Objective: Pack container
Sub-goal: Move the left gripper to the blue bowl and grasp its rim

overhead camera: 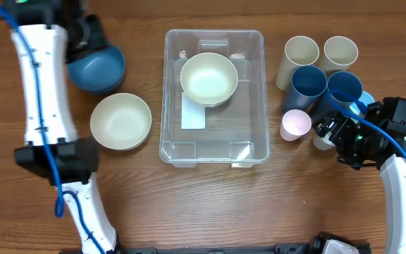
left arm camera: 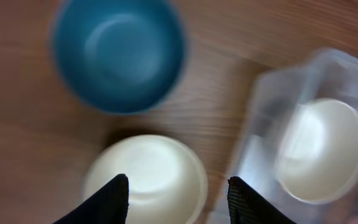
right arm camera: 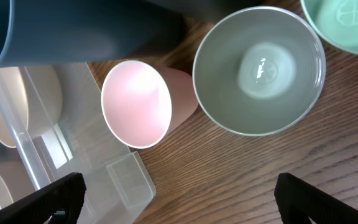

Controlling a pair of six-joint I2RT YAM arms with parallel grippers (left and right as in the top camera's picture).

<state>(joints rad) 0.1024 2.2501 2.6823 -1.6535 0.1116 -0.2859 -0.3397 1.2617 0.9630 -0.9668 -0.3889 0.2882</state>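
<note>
The clear container [overhead camera: 166, 106] stands mid-table with a white label [overhead camera: 193, 114] on its bottom and a cream bowl [overhead camera: 208, 77] inside. It also shows in the left wrist view [left arm camera: 263, 124] and its corner in the right wrist view [right arm camera: 126, 180]. My left gripper [overhead camera: 89, 41] is open and empty. In its wrist view it [left arm camera: 178, 199] hovers over a second cream bowl [left arm camera: 148, 174], with a blue bowl [left arm camera: 118, 53] beyond. My right gripper [overhead camera: 342, 135] is open wide and empty, right of the container. In its wrist view it [right arm camera: 179, 199] is near a pink cup [right arm camera: 135, 102].
Left of the container, the cream bowl [overhead camera: 120, 121] and blue bowl [overhead camera: 97, 70] sit on the table. At the right stand two cream cups [overhead camera: 300, 56], two blue cups [overhead camera: 309, 83] and the pink cup [overhead camera: 294, 125]. Another cup [right arm camera: 260, 68] sits by the right gripper.
</note>
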